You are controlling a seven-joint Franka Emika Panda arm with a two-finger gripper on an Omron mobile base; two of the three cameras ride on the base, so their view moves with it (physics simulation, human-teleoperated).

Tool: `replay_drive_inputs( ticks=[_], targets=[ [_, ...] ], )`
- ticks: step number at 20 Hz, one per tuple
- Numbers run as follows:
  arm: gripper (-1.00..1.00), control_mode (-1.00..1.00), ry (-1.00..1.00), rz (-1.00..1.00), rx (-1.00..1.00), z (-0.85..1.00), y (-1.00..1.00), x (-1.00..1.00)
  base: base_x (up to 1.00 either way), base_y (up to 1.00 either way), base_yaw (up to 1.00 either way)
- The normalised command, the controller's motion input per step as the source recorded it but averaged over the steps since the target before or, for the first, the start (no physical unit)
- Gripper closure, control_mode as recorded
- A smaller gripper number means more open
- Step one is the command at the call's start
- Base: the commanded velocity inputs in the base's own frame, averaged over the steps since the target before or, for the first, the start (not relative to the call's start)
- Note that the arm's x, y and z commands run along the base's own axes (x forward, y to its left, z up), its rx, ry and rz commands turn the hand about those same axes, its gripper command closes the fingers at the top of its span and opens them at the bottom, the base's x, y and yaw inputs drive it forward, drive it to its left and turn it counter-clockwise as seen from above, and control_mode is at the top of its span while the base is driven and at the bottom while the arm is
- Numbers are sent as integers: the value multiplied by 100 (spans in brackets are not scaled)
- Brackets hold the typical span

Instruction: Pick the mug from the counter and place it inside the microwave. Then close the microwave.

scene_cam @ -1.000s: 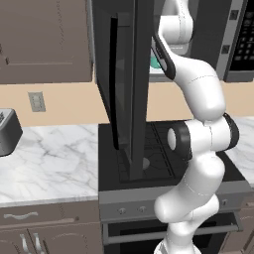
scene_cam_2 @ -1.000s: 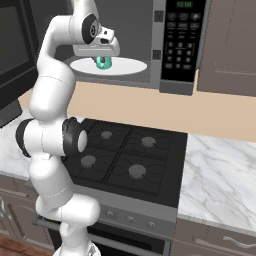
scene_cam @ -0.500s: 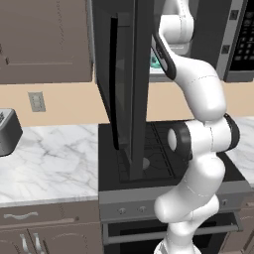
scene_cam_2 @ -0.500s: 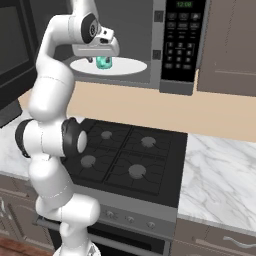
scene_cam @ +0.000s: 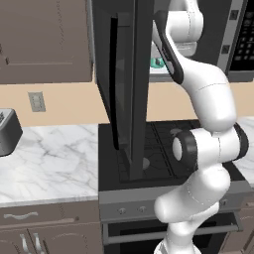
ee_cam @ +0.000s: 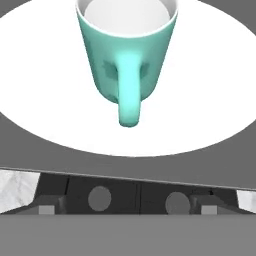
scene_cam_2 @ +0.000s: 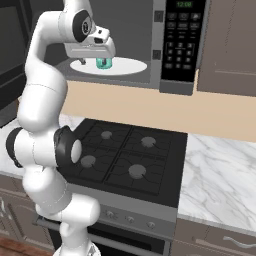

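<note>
The teal-green mug [ee_cam: 127,50] stands upright on the white turntable plate [ee_cam: 45,100] inside the microwave [scene_cam_2: 180,45], handle turned toward the hand. My gripper [ee_cam: 127,207] is open just outside the oven's front edge, a short way back from the mug and holding nothing. From the right base view the mug [scene_cam_2: 103,63] sits on the plate [scene_cam_2: 125,66] right beyond my gripper [scene_cam_2: 96,52]. A sliver of the mug [scene_cam: 158,62] peeks out behind the microwave's open door [scene_cam: 124,89], which swings out over the stove.
The black gas stovetop [scene_cam_2: 125,155] lies under the microwave. White marble counter [scene_cam: 49,163] runs to the left with a toaster [scene_cam: 7,131] at its edge, and more counter [scene_cam_2: 220,170] lies to the right. Brown wall cabinets [scene_cam_2: 227,40] flank the microwave.
The hand has drawn back a little from the mug. The mug stays on the turntable and the door stays open.
</note>
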Motion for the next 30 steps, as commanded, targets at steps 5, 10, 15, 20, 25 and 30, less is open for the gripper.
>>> replay_drive_inputs(
  ticks=[5, 10, 15, 20, 25, 30],
  targets=[
    [-100, -100, -6, 0, 0, -8, 0, -59, 0, 0, 0],
    [-100, -100, -9, 0, 0, -15, 0, -57, 0, 0, 0],
    [-100, -100, -11, 0, 0, -23, 0, -49, 0, 0, 0],
    [-100, -100, -14, 0, 0, -21, 0, -38, 0, 0, 0],
    [-100, -100, -17, 0, 0, -15, 0, -26, 0, 0, 0],
    [-100, -100, -23, 0, 0, 1, 0, -30, 0, 0, 0]
  ],
)
